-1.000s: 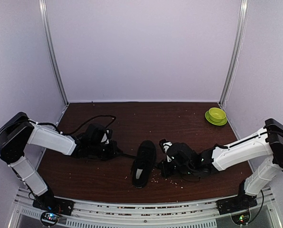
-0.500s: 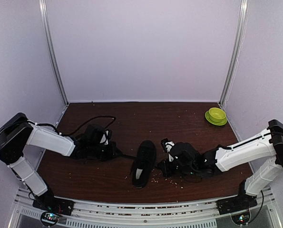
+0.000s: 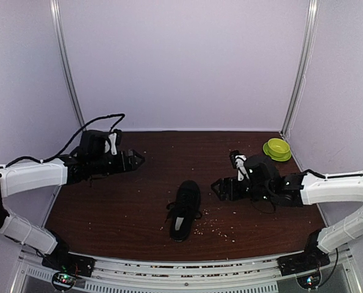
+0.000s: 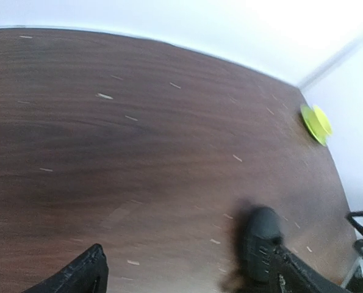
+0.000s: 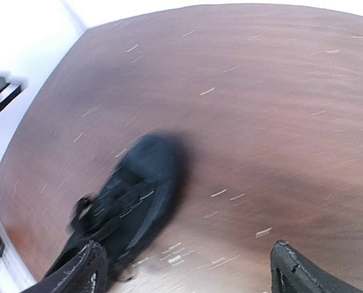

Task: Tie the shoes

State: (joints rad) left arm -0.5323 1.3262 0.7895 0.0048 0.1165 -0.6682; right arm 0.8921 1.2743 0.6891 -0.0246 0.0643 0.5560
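Your left tool (image 3: 137, 160) stands spread wide and holds nothing. In its wrist view the two black fingers (image 4: 82, 276) sit far apart at the bottom corners, with the dark brown wood-grain tabletop (image 3: 169, 149) between them. Your right tool (image 3: 218, 189) is just as wide apart and just as empty, and its fingers (image 5: 77, 268) frame the picture from the lower corners.

Seen from above, the all-black low-top sneaker (image 3: 184, 209) lies flat on its sole toward 6 o'clock on the tabletop, close to the near edge. Its toe points to about 1 o'clock and its heel to 7 o'clock, and the pale insole (image 3: 178, 224) shows through the opening at the heel end. Neither tool touches it. The left tool hangs well away at 10 o'clock from the sneaker, with its tips aimed toward 3 o'clock. The right tool is nearer, at 2 o'clock from the sneaker, and aimed toward 9 o'clock.

The thin black laces (image 5: 117, 204) run across the top of the sneaker, and a small loop sticks out on its 9 o'clock side. The wrist pictures are too blurred for you to tell whether there is a knot.

Pale crumbs (image 3: 213, 227) are scattered on the tabletop at about 4 o'clock from the sneaker. A small lime-green bowl (image 3: 277, 149) sits in the far corner at 2 o'clock, stacked on a matching plate.
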